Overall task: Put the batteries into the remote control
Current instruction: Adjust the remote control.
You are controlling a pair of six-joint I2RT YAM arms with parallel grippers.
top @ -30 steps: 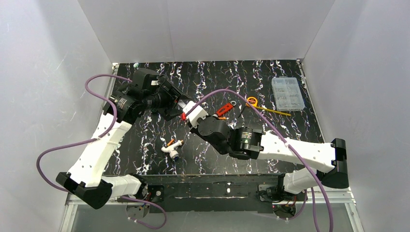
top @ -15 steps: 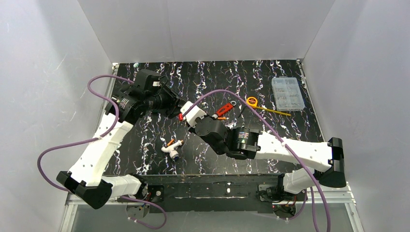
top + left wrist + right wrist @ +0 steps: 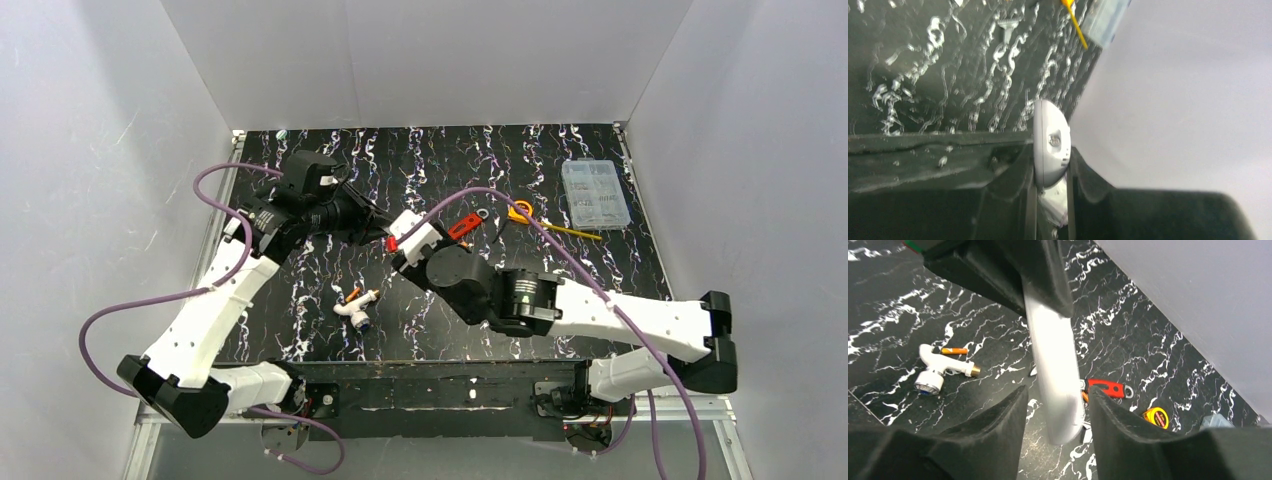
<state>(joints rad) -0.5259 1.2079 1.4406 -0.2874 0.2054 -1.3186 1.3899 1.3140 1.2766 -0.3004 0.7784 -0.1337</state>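
Left jaws clamp remote control [image 3: 1053,380] endwise

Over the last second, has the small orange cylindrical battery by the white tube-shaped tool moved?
No. The battery keeps its place beside the white tool, unchanged relative to the table rim.

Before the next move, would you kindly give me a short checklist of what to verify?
1. The left gripper is shut on the remote control: ok.
2. The right gripper has its jaws apart around the remote control, not clamping it: ok.
3. The remote control is held clear of the table: ok.
4. A battery lies in the open beside the white fitting: ok.
5. The battery recess is open and facing a gripper: cannot tell.
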